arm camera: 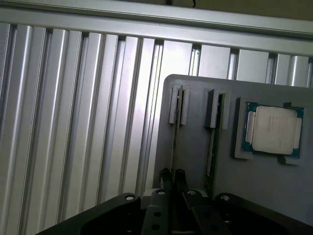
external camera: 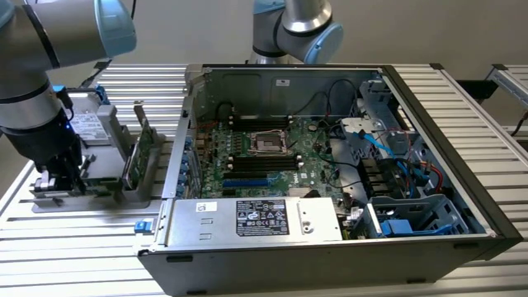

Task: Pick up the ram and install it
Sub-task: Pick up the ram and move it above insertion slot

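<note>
Clamping: the gripper [arm camera: 172, 177] has its jaws drawn together on the ram [arm camera: 174, 128], with one finger [arm camera: 165, 177] against each flat face of the stick and no gap visible between finger and board.
Ram: a thin stick seen edge-on, standing upright in the outermost slot of the grey holder plate [arm camera: 193, 152]. Its far end sits between that slot's two raised guides. It is in the holder plate, not in the computer.
Expansion card: a green board [arm camera: 211, 147] on edge at the holder plate's end nearest the computer case, crosswise to the ram. In the exterior view it rises tall above the plate.
Processor: a silver-capped chip [arm camera: 274, 129] lying flat in a square pocket of the holder plate, on the far side of the next slot from the ram.
Arm: in the exterior view the grey arm with blue caps [external camera: 41, 37] reaches down over the holder plate, its black gripper body low above the plate's surface.
Computer case: open [external camera: 462, 185], just beside the holder plate on the exterior view's right. Its motherboard [external camera: 297, 154] faces up, showing the processor socket [external camera: 270, 142] and black memory slots [external camera: 262, 162].
Power supply: a silver labelled box [external camera: 256, 219] inside the case, at the case corner close to the holder plate.
Table: ribbed aluminium profiles [arm camera: 73, 122] under the holder plate.
</note>
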Controlling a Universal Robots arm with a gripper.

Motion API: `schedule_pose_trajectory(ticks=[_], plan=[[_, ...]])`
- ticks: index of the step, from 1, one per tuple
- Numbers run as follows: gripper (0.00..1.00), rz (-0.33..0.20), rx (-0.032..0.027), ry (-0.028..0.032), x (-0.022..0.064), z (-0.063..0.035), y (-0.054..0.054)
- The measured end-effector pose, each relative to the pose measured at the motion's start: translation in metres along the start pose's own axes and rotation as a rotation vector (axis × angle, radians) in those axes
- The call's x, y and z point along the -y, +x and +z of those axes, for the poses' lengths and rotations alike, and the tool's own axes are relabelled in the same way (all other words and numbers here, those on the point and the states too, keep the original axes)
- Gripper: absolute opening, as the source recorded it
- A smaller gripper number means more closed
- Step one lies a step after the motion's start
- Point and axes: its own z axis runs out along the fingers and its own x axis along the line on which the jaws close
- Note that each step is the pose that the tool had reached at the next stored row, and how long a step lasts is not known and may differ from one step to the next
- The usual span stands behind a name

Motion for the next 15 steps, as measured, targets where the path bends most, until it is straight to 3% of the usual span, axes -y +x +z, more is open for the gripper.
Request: schedule_pose_trajectory(ticks=[15], plan=[[0.14,0.000,0.0001,-0.0012,0.0023,-0.0305,0.002]])
